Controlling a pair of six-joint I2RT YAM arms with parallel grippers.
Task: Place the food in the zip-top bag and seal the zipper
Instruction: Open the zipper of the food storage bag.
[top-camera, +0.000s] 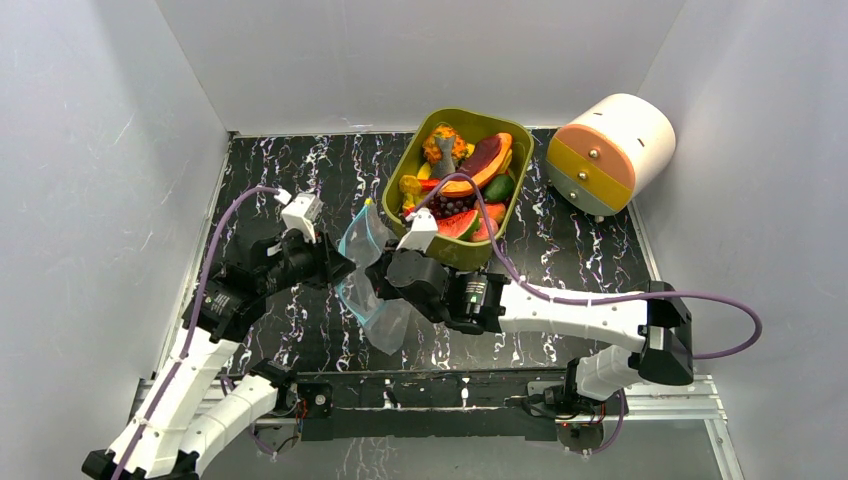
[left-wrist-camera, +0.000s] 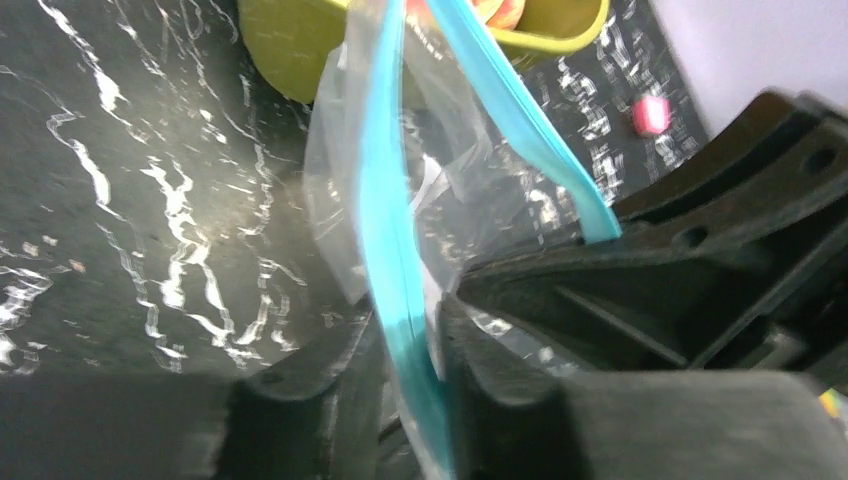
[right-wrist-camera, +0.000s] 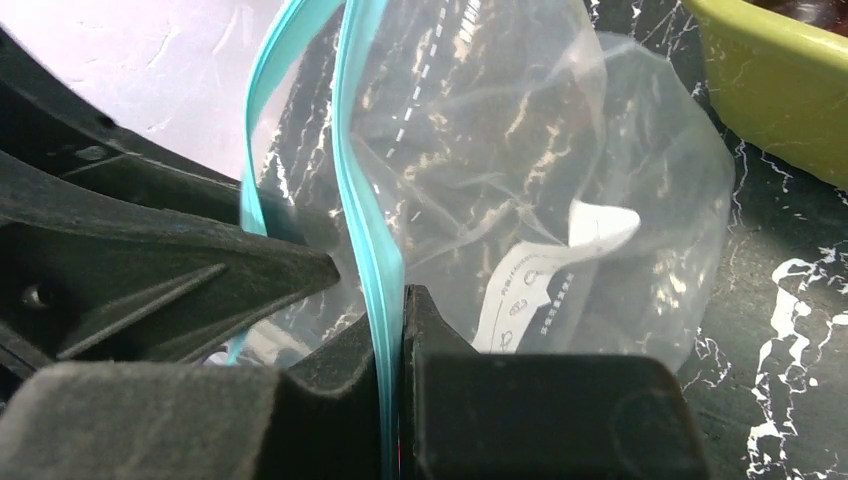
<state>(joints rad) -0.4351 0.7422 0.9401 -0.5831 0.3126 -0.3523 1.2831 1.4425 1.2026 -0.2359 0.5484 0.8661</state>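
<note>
Right wrist view: right gripper pressed together on the thin teal zipper; left gripper is closing on it too. Clear, crinkled zip-top bag hangs beside the olive tub, which holds the glossy food.

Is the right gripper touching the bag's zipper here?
Touching. The right wrist view shows the right gripper shut on the zipper, the teal strip pinched between its fingers.

A robot lab's test cell: plain white panels wall in a black marbled bench, and a metal rail along the bench's near edge carries the cabled left arm and right arm.
</note>
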